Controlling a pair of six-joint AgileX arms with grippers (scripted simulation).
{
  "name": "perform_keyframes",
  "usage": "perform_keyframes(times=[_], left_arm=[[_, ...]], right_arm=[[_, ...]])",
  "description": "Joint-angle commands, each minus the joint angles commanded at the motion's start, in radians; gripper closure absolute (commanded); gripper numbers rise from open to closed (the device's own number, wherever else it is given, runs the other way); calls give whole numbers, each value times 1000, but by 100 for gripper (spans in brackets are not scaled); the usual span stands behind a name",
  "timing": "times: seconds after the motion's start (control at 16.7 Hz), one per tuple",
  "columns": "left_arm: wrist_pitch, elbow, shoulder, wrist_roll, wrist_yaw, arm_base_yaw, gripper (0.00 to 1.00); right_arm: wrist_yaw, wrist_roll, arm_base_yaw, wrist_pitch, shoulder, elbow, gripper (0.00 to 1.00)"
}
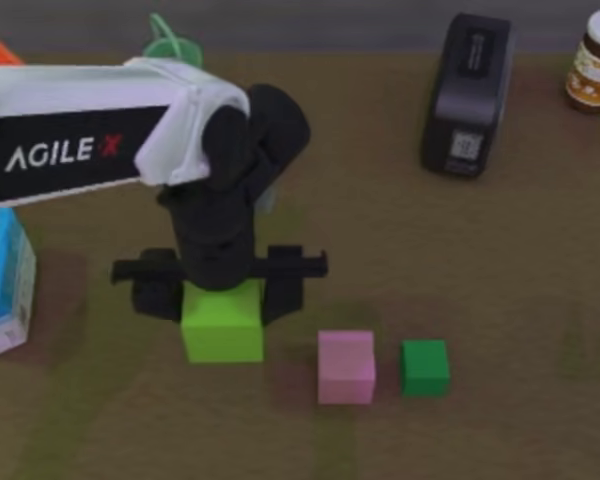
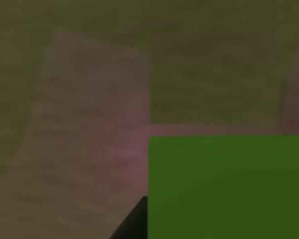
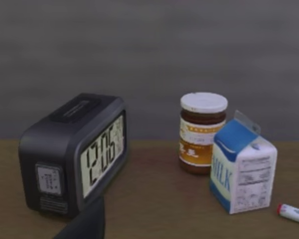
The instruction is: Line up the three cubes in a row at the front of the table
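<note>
Left gripper (image 1: 220, 290) holding lime-green cube (image 1: 223, 323) between its fingers at front-left of table (image 1: 500, 300). Pink cube (image 1: 346, 367) and dark green cube (image 1: 424, 367) rightward, slightly nearer front. Right arm unseen but for a dark fingertip in right wrist view.

Even, dim, diffuse light; no glare. Soft shadow at 9 o'clock of pink cube (image 1: 345, 367). All views blurred; left wrist view murkiest.

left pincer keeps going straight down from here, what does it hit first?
Probably the table, with the underside of the held lime-green cube. The left pincer points down with its fingers gripping that cube, so the cube would go down with it; the fingertips might reach the table first. Depth is unclear.
</note>
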Motion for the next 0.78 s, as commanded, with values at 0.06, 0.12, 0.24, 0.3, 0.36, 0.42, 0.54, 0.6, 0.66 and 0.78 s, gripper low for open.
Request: perform_keyframes(times=[0.06,0.12,0.24,0.3,0.36,0.42,0.54,0.6,0.66,0.78], left_arm=[[38,-23,14,-1,0,-1,100],[79,-47,28,-2,0,-2,100],[152,-91,54,-2,1,-5,100],[175,-107,63,-2,1,-7,100],[187,-115,69,-2,1,-8,100],[189,-116,70,-2,1,-8,100],[189,-116,70,-2,1,-8,100],[189,-116,70,-2,1,-8,100],[189,-116,70,-2,1,-8,92],[189,-116,70,-2,1,-8,77]], right_arm=[[0,0,0,0,0,0,0],[0,0,0,0,0,0,0],[0,0,0,0,0,0,0],[0,0,0,0,0,0,0],[0,0,0,0,0,0,0],[0,0,0,0,0,0,0],[0,0,0,0,0,0,0],[0,0,0,0,0,0,0],[0,0,0,0,0,0,0],[0,0,0,0,0,0,0]])
